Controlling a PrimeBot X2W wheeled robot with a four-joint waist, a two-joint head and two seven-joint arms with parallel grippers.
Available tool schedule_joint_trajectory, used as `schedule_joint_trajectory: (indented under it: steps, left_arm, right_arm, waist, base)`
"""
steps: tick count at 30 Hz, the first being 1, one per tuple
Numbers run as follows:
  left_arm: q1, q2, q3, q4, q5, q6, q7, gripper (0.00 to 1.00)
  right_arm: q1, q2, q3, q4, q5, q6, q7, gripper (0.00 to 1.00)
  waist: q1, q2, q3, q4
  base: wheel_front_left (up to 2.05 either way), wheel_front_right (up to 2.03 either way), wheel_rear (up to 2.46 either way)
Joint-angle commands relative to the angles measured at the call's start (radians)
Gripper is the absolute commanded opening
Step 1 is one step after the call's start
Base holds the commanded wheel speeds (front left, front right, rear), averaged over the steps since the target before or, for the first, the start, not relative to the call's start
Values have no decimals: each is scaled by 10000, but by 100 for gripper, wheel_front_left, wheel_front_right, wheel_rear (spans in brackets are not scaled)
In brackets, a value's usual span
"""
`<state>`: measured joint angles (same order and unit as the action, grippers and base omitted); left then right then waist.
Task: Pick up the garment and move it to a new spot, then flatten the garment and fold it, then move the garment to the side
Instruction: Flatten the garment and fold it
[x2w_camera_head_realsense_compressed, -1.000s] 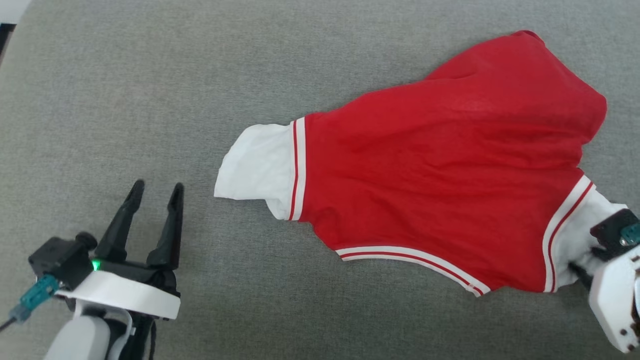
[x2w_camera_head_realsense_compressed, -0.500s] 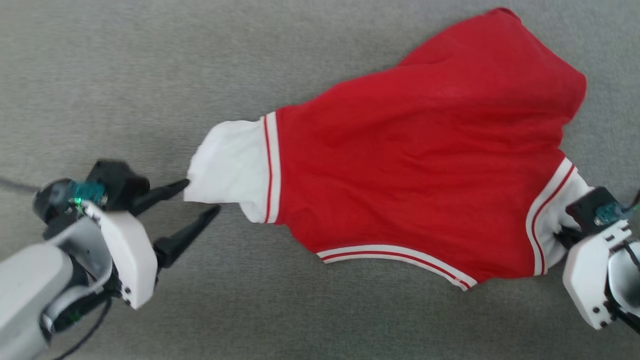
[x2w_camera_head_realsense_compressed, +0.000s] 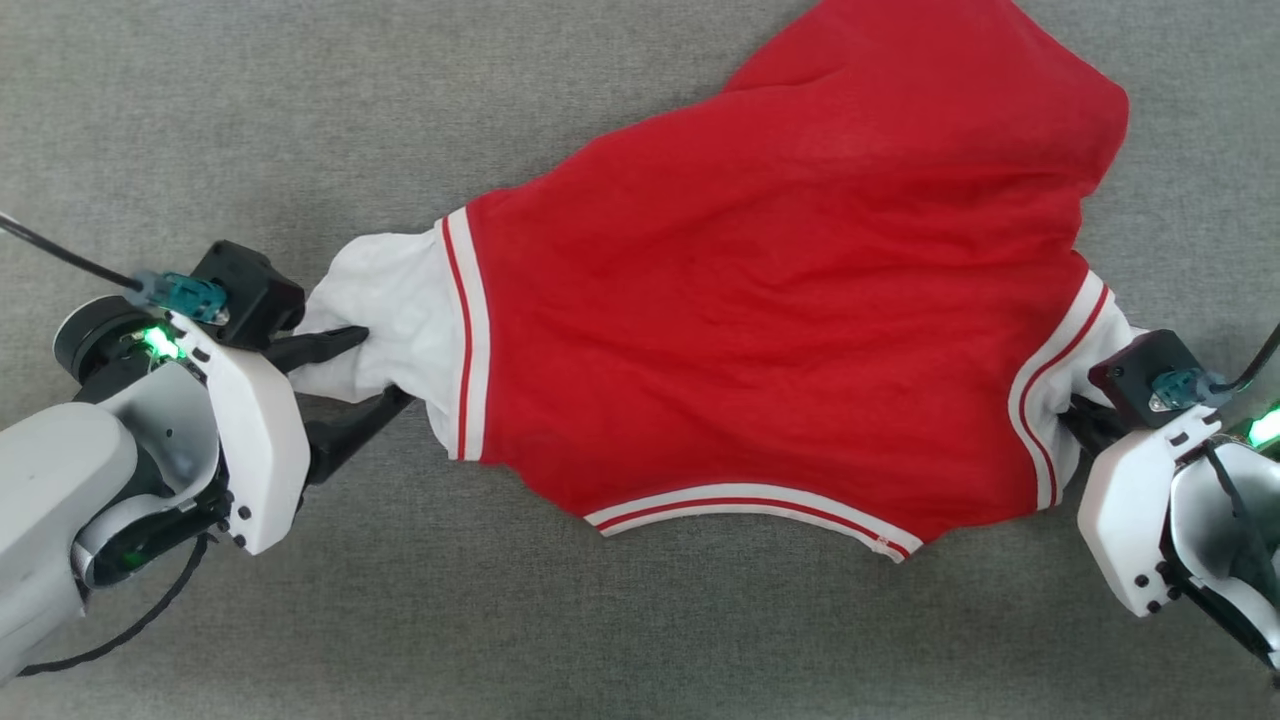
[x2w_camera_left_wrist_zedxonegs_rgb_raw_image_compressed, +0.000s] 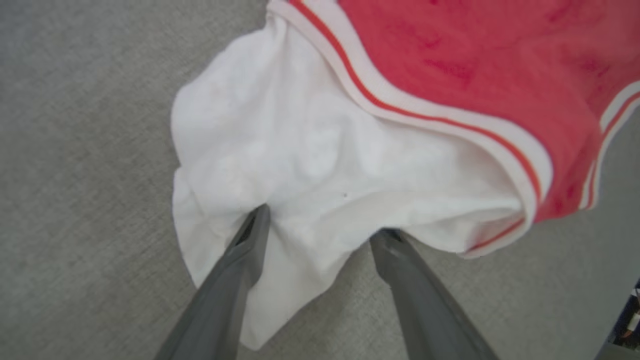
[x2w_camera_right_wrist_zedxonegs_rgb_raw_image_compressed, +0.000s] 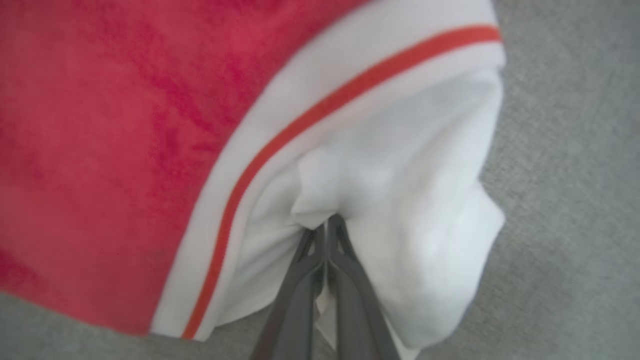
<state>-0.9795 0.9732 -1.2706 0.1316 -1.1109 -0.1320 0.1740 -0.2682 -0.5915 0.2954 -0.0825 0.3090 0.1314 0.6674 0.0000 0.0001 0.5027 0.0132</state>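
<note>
The garment (x2w_camera_head_realsense_compressed: 760, 300), bright red with striped trim, lies spread on the grey surface. Its white left sleeve end (x2w_camera_head_realsense_compressed: 385, 290) sits between the fingers of my left gripper (x2w_camera_head_realsense_compressed: 385, 365), which stands open around the cloth. In the left wrist view that gripper (x2w_camera_left_wrist_zedxonegs_rgb_raw_image_compressed: 325, 221) has both fingertips pressed into the white sleeve (x2w_camera_left_wrist_zedxonegs_rgb_raw_image_compressed: 300, 150), jaws wide apart. My right gripper (x2w_camera_head_realsense_compressed: 1078, 425) is at the white right sleeve end (x2w_camera_head_realsense_compressed: 1070, 385), its fingers mostly hidden behind its camera block. In the right wrist view it (x2w_camera_right_wrist_zedxonegs_rgb_raw_image_compressed: 327, 225) is shut on a pinch of the white sleeve (x2w_camera_right_wrist_zedxonegs_rgb_raw_image_compressed: 400, 175).
The grey fabric surface (x2w_camera_head_realsense_compressed: 300, 100) stretches all around the garment. A black cable (x2w_camera_head_realsense_compressed: 60, 255) runs off the left wrist toward the left edge.
My left gripper swung from the lower left up to the white left sleeve and now straddles it. My right gripper has shut on the right sleeve. The head camera also shifted.
</note>
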Motion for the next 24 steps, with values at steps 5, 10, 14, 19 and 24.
schedule_joint_trajectory:
  steps: [5,10,14,19,24]
  left_arm:
    - [451,-245,-159,119,-555,22,-504,0]
    - [751,81,-100,-252,-1934,24,-1978,0]
    - [1220,322,-86,-932,-3114,24,-3207,0]
    - [1438,502,263,-1707,-4126,24,-4021,0]
    - [1095,292,1182,-1729,-4892,24,-4291,0]
  right_arm:
    - [-21,580,69,570,-140,-14,-539,0]
    - [432,808,-1093,17,-174,-11,-1701,0]
    - [1122,1199,-2203,-555,-11,-11,-2351,0]
    - [1507,1569,-3272,-1156,252,-9,-2771,0]
    - [620,1932,-3831,-1315,758,-9,-2827,0]
  waist:
    - [0,-1,-293,-58]
    - [0,-1,-843,-100]
    - [0,-1,-1181,-82]
    - [0,-1,-1341,-36]
    - [0,-1,-1236,-34]
  base:
    - [0,0,0]
    - [0,0,0]
    - [0,0,0]
    - [0,0,0]
    - [0,0,0]
